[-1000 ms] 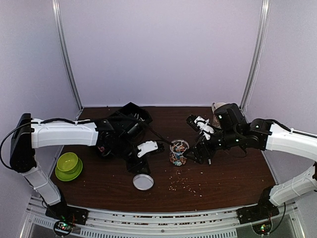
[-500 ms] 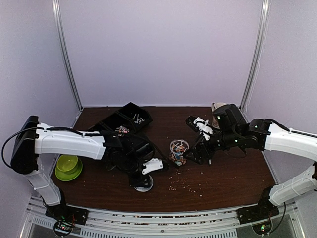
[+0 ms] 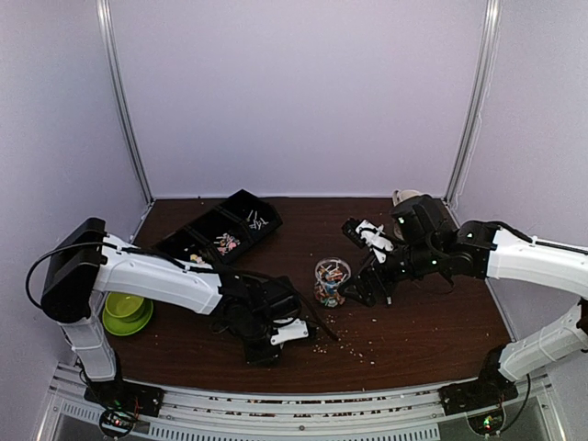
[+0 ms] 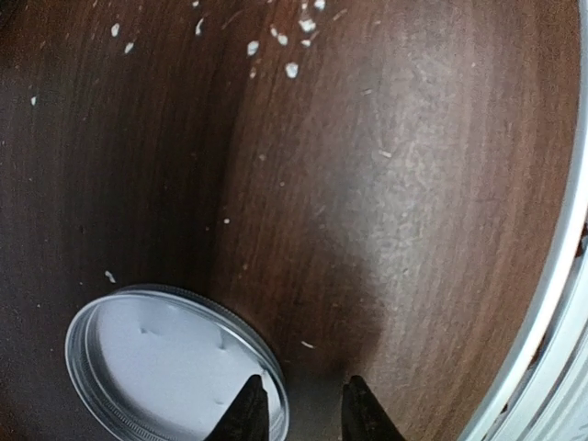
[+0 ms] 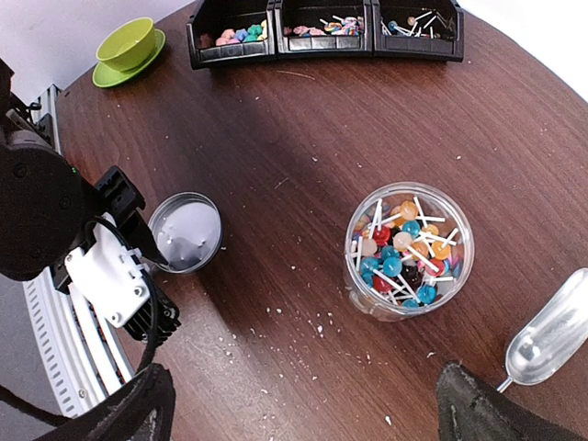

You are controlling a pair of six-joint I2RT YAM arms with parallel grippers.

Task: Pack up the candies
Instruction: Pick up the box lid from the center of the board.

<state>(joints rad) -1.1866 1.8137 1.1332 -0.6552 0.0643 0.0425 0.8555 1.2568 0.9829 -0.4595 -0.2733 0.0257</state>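
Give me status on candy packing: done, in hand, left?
Done: the clear jar is loaded with lollipops. In hand: the left gripper straddles the rim of the lid on the table, jaws not closed on it. Left: lid onto the jar; some candies sit in the black tray.

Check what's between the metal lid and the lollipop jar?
Nothing solid: in the right wrist view the stretch from lid to jar is bare table, with only pale crumbs scattered nearby.

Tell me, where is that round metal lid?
Right wrist view: the metal lid lies flat on the table, left of the lollipop jar, with the left claw at its edge.
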